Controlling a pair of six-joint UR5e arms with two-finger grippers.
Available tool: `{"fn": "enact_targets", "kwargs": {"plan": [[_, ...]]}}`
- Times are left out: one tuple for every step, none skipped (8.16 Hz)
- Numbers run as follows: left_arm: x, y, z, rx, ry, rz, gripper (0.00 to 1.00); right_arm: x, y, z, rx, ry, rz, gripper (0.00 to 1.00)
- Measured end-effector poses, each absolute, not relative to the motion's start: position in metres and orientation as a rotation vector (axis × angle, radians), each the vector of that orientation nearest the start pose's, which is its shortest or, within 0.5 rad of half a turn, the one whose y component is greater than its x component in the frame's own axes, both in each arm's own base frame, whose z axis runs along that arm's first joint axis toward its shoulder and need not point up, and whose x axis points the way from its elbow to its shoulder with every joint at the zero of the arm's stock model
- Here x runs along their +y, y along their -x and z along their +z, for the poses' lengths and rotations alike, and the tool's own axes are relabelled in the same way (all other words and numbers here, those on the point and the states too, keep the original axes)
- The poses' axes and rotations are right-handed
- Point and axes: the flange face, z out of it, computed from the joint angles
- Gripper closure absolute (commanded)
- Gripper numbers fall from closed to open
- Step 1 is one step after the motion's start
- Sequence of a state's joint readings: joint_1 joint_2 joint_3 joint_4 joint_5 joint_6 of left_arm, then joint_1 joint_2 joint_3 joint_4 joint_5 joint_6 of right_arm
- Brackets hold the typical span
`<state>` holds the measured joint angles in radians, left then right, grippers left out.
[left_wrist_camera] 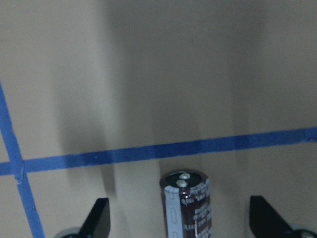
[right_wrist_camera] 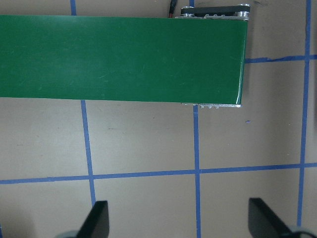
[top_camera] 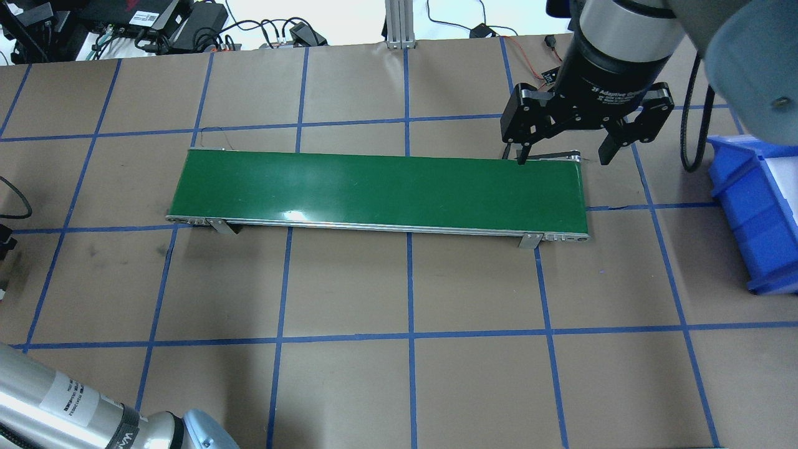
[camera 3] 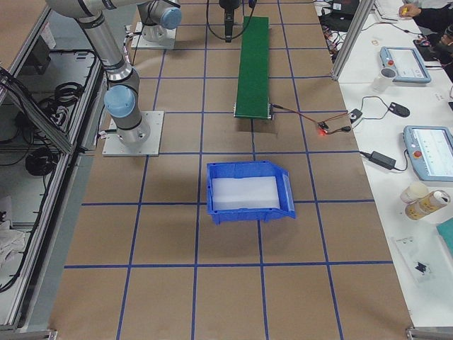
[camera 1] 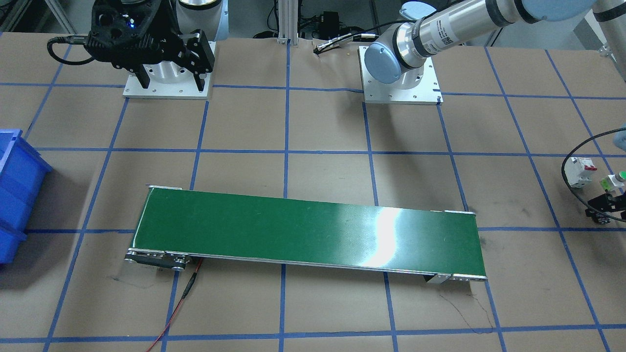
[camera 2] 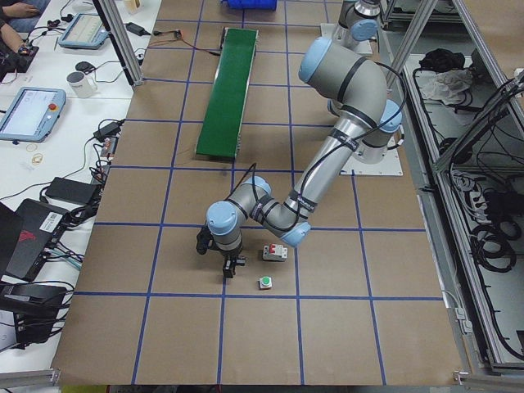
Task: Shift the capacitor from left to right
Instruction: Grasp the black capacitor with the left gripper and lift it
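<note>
The capacitor (left_wrist_camera: 187, 206), a dark stubby cylinder with a grey stripe and two silver terminals on its end, sits on the brown paper between the open fingers of my left gripper (left_wrist_camera: 179, 208). There is a gap on each side and neither finger touches it. The left gripper (camera 2: 227, 260) is low over the table's left end, far from the green conveyor belt (top_camera: 380, 187). My right gripper (top_camera: 564, 154) is open and empty, hovering over the belt's right end. In the right wrist view the belt (right_wrist_camera: 124, 57) lies ahead of its fingers.
A white breaker with red switches (camera 2: 274, 253) and a green-capped button (camera 2: 265, 283) lie close beside the left gripper; both also show in the front view, the breaker (camera 1: 582, 171) and the button (camera 1: 617, 180). A blue bin (top_camera: 757, 206) stands at the table's right end.
</note>
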<state>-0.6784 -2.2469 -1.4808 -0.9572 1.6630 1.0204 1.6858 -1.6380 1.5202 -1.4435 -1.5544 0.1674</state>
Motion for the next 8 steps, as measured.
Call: {"fn": "enact_targets", "kwargs": {"plan": [[-0.5319, -0.4646, 0.1788, 3.06, -0.196, 0.095, 0.4, -0.4412, -0.1867, 0.5321, 3.127, -0.082, 0.018, 0.0], [-0.5314, -0.4651, 0.1787, 3.058, -0.198, 0.099, 0.54, -0.4411, -0.1865, 0.5322, 3.128, -0.082, 0.017, 0.0], [-0.531, -0.4653, 0.1799, 3.057, -0.198, 0.101, 0.71, -0.4411, -0.1864, 0.5322, 3.13, -0.082, 0.017, 0.0], [-0.5307, -0.4653, 0.1814, 3.056, -0.199, 0.1, 0.79, -0.4411, -0.1864, 0.5322, 3.13, -0.082, 0.017, 0.0], [-0.5307, -0.465, 0.1838, 3.055, -0.199, 0.097, 0.9, -0.4411, -0.1864, 0.5322, 3.13, -0.082, 0.017, 0.0], [-0.5307, -0.4646, 0.1839, 3.058, -0.2, 0.094, 0.99, -0.4411, -0.1864, 0.5322, 3.13, -0.082, 0.017, 0.0], [-0.5315, -0.4639, 0.1835, 3.066, -0.201, 0.08, 1.0, -0.4411, -0.1865, 0.5322, 3.129, -0.082, 0.017, 0.0], [-0.5323, -0.4629, 0.1832, 3.076, -0.202, 0.065, 1.0, -0.4411, -0.1866, 0.5323, 3.128, -0.082, 0.017, 0.0]]}}
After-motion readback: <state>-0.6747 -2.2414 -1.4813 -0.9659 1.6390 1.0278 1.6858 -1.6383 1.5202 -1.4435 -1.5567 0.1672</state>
